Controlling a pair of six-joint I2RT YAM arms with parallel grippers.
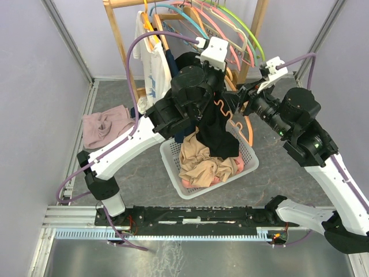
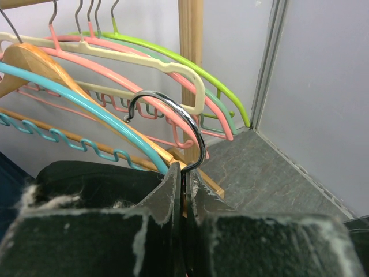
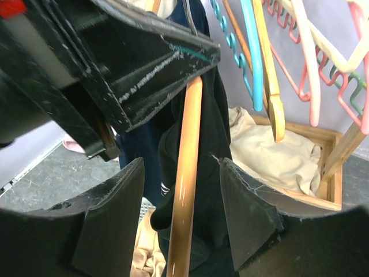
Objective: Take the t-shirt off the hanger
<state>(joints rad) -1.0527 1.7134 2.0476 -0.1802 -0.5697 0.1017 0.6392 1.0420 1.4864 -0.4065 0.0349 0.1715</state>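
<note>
- The left pincer (image 2: 184,180) is clamping tight on the chrome hook (image 2: 173,101) of the orange hanger (image 3: 187,150), above the white basket (image 1: 171,167).
- The black t-shirt (image 1: 218,131) is hanging from that hanger, its lower end reaching down into the basket.
- The right pincer (image 3: 181,173) is standing wide above the basket, its fingers flanking the hanger's arm with gaps on both sides.

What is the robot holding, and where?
Left gripper pinches the silver metal hanger hook at its stem. Right gripper, jaws open, straddles the orange hanger bar, gripping nothing.
</note>
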